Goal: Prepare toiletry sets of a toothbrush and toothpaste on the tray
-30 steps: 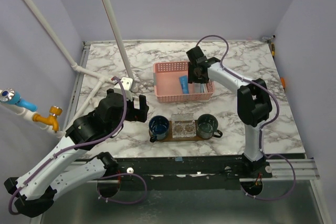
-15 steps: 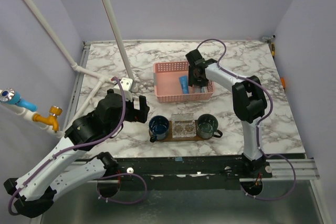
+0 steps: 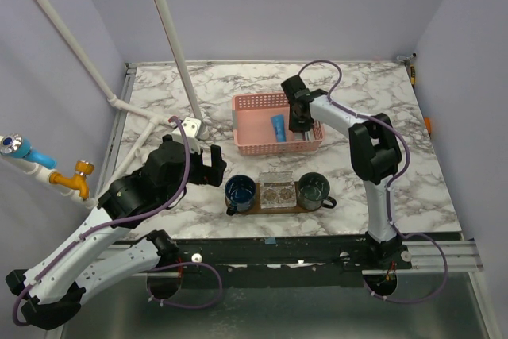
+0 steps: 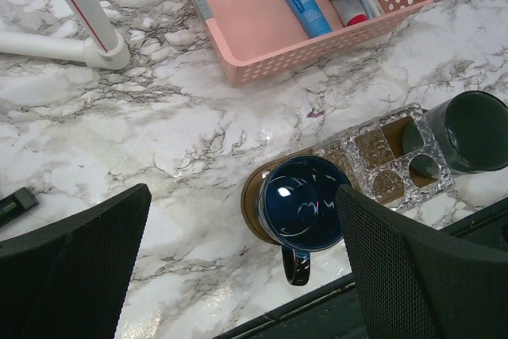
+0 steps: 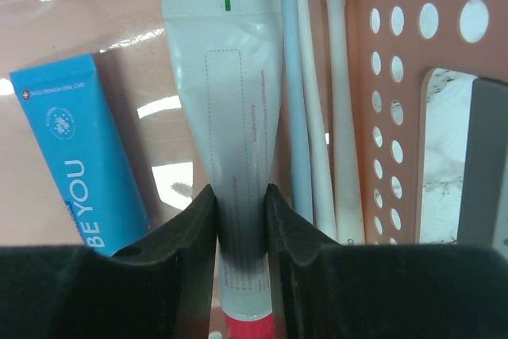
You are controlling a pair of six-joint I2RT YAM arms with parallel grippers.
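In the pink basket [image 5: 397, 117] lie a white toothpaste tube [image 5: 238, 101] with a red cap, a blue toothpaste tube [image 5: 79, 156] and two white toothbrushes [image 5: 300, 117] along the perforated wall. My right gripper [image 5: 242, 212] is down in the basket [image 3: 254, 147], its pads pressed on the white tube's lower part. The brown tray [image 4: 252, 196] lies near the table's front edge. My left gripper [image 4: 240, 196] hangs open behind and left of the tray's left end, with nothing between its fingers.
On the tray stand a dark blue cup [image 4: 305, 200], a clear glass holder [image 4: 381, 164] and a dark green cup [image 4: 472, 131]. A white pipe stand [image 4: 79, 13] rises left of the basket. The table's front edge runs just below the tray.
My right gripper's jaws have narrowed onto the white toothpaste tube in the basket. The left arm has not moved.
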